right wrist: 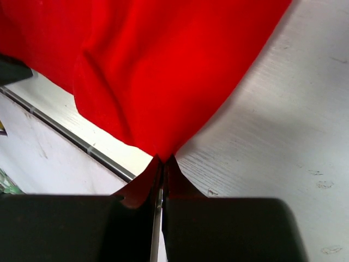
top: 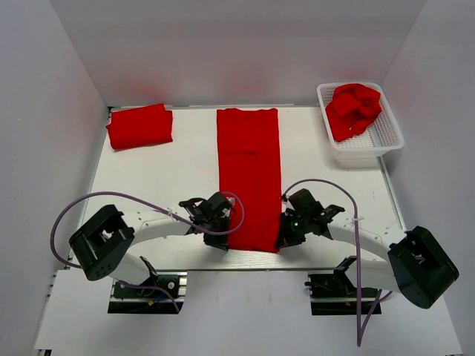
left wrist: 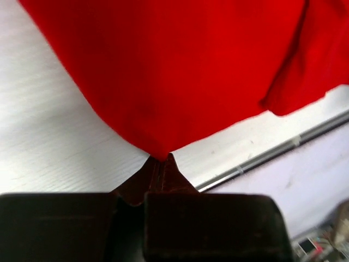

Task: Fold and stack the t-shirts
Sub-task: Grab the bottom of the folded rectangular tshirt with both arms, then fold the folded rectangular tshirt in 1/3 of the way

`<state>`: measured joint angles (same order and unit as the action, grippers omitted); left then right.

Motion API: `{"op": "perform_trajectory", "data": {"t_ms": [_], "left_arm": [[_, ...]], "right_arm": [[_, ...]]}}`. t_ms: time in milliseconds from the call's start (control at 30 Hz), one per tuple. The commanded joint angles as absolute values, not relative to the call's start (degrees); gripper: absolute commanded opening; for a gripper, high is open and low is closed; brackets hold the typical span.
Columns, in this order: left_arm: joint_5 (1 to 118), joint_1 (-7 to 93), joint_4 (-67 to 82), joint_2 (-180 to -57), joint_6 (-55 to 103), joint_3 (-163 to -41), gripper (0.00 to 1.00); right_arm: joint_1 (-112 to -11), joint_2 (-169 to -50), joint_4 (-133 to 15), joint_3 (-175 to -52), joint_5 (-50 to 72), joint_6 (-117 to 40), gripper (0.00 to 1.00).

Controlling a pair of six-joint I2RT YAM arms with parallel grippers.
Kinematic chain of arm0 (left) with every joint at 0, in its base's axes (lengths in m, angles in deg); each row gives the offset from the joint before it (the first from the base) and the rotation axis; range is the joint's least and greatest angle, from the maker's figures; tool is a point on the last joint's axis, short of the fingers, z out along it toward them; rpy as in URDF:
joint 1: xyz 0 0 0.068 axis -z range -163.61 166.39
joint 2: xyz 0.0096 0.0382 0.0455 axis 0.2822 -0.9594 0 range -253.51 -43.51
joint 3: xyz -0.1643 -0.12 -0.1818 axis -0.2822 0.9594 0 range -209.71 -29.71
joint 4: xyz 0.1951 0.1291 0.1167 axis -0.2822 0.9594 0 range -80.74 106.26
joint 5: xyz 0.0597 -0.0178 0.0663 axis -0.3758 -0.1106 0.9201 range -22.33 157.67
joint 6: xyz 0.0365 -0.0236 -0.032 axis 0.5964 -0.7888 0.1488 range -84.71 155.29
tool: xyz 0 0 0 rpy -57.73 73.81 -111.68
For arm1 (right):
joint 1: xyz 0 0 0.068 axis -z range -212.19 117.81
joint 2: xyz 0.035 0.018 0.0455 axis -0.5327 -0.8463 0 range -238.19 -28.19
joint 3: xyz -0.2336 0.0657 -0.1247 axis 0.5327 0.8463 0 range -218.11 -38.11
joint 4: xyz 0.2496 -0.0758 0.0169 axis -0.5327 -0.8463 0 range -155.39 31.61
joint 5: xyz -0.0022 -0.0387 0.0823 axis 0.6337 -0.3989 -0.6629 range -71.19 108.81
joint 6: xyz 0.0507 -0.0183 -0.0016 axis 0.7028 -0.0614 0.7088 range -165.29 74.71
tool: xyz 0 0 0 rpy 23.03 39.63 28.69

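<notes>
1. Now look at the plain bright red cloth t-shirt (top: 249, 178) in the middle of the white table (top: 163, 178). It lies as a long narrow band, sides already turned in, running from the far edge down to the near edge between the two arms.
2. Its surface is smooth and flat along most of the length. At the near end the wrist views show the cloth drawn to a point at each corner, with a loose folded-in layer beside it.
3. Your left gripper (left wrist: 160, 161) is clamped on the near left corner, fingers pressed together with red cloth between them.
4. Your right gripper (right wrist: 162, 158) pinches the near right corner the same way, jaws closed on the fabric.
5. You hold both corners at once, I judge, so the near hem can rise level and travel toward the far end, halving the band without skewing it.
6. Watch the inner layer: if only the top ply is caught, the fold could come apart as you lift.
7. A folded red t-shirt (top: 139, 126) sits at the far left corner, well apart from the band. That is likely where the stack goes.
8. Crumpled red t-shirts (top: 355, 110) wait in the white plastic mesh basket (top: 386, 137) at the far right, so the task looks partway done.
</notes>
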<state>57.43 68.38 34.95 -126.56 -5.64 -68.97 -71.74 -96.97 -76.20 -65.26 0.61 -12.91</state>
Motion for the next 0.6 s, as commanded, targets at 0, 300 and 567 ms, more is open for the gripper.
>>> {"op": "perform_trajectory", "data": {"t_ms": [0, 300, 567], "left_arm": [[63.62, 68.69, 36.59, -124.81, -4.61, -72.41, 0.0], [71.62, 68.16, 38.17, -121.83, -3.38, -77.59, 0.0], [83.05, 66.23, 43.17, -127.44, -2.33, -88.92, 0.0]], "right_arm": [[-72.0, -96.22, -75.44, -66.76, -0.18, -14.44, 0.0], [-71.56, -99.73, -77.81, -76.06, 6.93, -16.37, 0.0], [-68.84, -106.15, -82.12, -86.26, 15.02, -16.64, 0.0]]}}
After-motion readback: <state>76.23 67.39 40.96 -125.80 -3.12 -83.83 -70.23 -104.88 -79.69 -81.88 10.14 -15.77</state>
